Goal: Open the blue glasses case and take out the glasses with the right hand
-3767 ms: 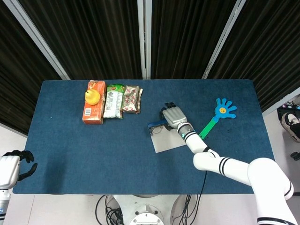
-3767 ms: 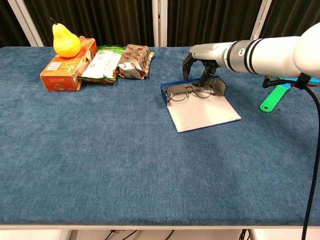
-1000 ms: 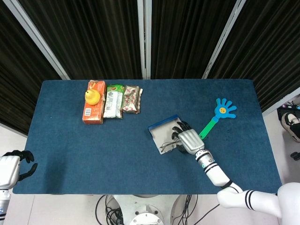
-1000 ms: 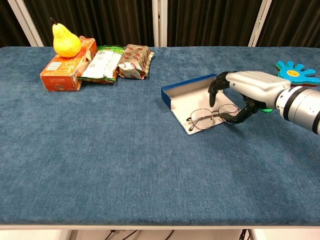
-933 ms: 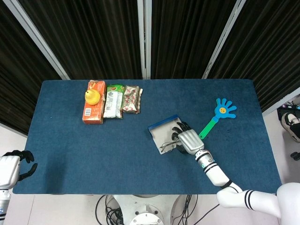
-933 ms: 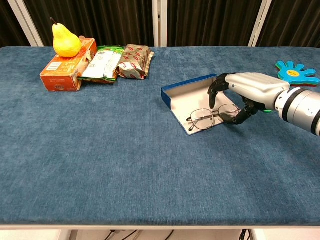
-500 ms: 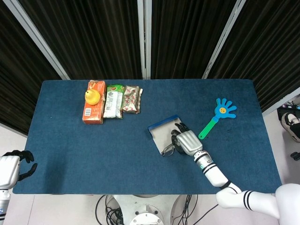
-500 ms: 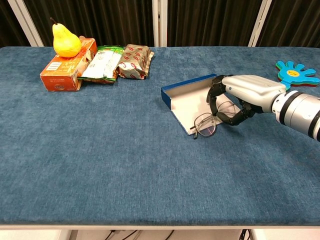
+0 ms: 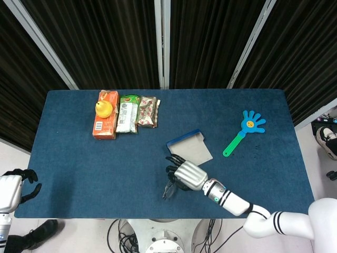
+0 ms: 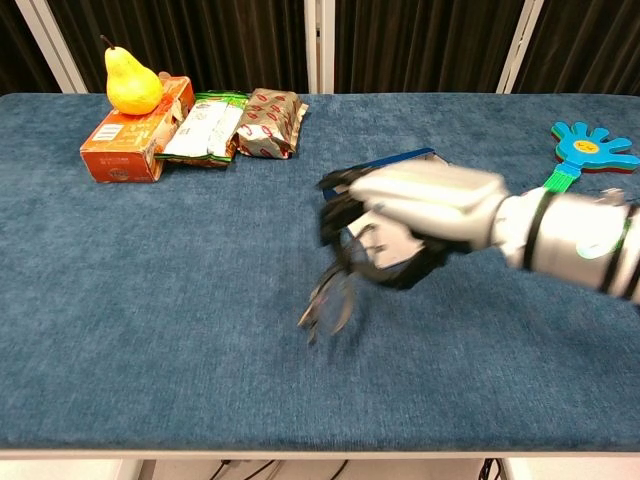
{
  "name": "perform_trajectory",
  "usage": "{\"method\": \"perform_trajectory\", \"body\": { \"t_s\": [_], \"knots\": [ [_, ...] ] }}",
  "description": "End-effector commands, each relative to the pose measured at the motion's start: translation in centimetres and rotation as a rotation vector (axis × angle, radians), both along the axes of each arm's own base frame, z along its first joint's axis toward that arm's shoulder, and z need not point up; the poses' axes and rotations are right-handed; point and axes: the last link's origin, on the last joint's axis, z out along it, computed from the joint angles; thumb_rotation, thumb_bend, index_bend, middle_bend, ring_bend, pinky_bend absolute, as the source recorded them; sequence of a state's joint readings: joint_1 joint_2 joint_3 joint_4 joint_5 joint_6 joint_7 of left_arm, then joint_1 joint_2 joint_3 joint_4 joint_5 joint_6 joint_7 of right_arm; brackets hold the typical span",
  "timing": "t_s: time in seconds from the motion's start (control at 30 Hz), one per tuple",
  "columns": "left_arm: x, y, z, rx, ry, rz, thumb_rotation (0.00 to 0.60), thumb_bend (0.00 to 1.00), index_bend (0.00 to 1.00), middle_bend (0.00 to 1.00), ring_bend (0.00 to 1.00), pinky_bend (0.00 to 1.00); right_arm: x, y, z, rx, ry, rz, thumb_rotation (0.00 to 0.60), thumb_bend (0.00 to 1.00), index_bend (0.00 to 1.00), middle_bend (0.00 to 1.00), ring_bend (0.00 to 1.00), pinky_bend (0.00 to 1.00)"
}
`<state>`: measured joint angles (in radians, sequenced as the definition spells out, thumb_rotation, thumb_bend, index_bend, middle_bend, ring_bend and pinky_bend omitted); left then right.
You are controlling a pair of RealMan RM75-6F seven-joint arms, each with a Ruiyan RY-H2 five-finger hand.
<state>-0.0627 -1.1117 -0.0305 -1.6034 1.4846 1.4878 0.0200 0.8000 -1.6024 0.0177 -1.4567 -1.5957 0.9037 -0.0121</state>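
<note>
The blue glasses case (image 9: pixel 190 148) lies open on the table, right of centre; in the chest view its blue far edge (image 10: pixel 410 155) and part of its white inside show behind my right hand. My right hand (image 9: pixel 185 175) (image 10: pixel 410 225) is in front of the case and to its left, above the cloth. It grips the thin metal-rimmed glasses (image 9: pixel 169 190) (image 10: pixel 330 305), which hang down from its fingers, blurred by motion. My left hand (image 9: pixel 13 187) stays off the table's front left corner, holding nothing, its fingers apart.
A yellow pear (image 10: pixel 132 85) sits on an orange box (image 10: pixel 130 135) at the back left, beside two snack packets (image 10: pixel 205 125) (image 10: pixel 270 122). A blue hand-shaped clapper with a green handle (image 9: pixel 243 132) lies at the right.
My right hand has carried the glasses off the case's open lid, toward the front left of the table. The case is now uncovered and holds nothing. My left hand has not moved.
</note>
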Motion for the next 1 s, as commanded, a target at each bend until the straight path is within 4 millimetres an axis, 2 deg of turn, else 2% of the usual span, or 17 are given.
{"method": "perform_trajectory", "body": {
  "t_s": [0.03,0.1,0.13,0.2,0.3,0.47,0.5,0.6,0.7,0.83,1.0],
  "knots": [
    [0.0,0.0,0.0,0.000,-0.001,0.000,0.600,0.28,0.56,0.58,0.46,0.50,1.4,0.3,-1.6,0.006,0.054,0.063,0.600,0.40,0.45,0.20,0.00,0.00],
    [0.0,0.0,0.0,0.001,-0.002,0.000,0.600,0.28,0.56,0.58,0.46,0.50,1.4,0.2,-1.7,-0.007,0.086,0.067,0.600,0.35,0.20,0.13,0.00,0.00],
    [0.0,0.0,0.0,0.000,-0.003,-0.001,0.600,0.28,0.56,0.58,0.46,0.50,1.5,0.2,-1.6,-0.017,0.091,0.060,0.600,0.34,0.11,0.10,0.00,0.00],
    [0.0,0.0,0.0,0.000,-0.004,-0.001,0.600,0.28,0.56,0.58,0.46,0.50,1.2,0.0,-0.5,-0.051,0.083,0.040,0.600,0.32,0.01,0.04,0.00,0.00],
    [-0.1,0.0,0.0,-0.002,-0.003,-0.002,0.600,0.28,0.56,0.58,0.46,0.50,0.4,-0.4,2.0,-0.135,0.047,0.001,0.600,0.30,0.00,0.00,0.00,0.00],
    [0.0,0.0,0.0,-0.003,-0.003,-0.003,0.600,0.28,0.56,0.58,0.46,0.50,-4.3,-0.4,9.4,-0.378,0.025,-0.160,0.600,0.29,0.00,0.02,0.00,0.00],
    [0.0,0.0,0.0,-0.003,-0.002,-0.003,0.600,0.28,0.56,0.58,0.46,0.50,-5.6,0.1,11.2,-0.441,0.027,-0.204,0.600,0.29,0.00,0.03,0.00,0.00],
    [0.0,0.0,0.0,-0.003,0.000,-0.004,0.600,0.28,0.56,0.58,0.46,0.50,-8.4,1.7,15.2,-0.559,0.026,-0.296,0.600,0.30,0.00,0.04,0.00,0.00],
    [0.1,0.0,0.0,0.000,0.003,-0.003,0.600,0.28,0.56,0.58,0.46,0.50,-11.5,4.3,19.0,-0.646,0.030,-0.401,0.600,0.30,0.00,0.05,0.00,0.00],
    [0.1,0.0,-0.1,0.003,0.010,-0.003,0.600,0.28,0.56,0.58,0.46,0.50,-14.4,7.6,21.6,-0.684,0.042,-0.508,0.600,0.30,0.00,0.05,0.00,0.00],
    [0.1,-0.1,-0.1,0.007,0.013,-0.001,0.600,0.28,0.56,0.58,0.46,0.50,-16.7,10.6,22.8,-0.703,0.017,-0.582,0.600,0.30,0.00,0.05,0.00,0.00]
  ]
}}
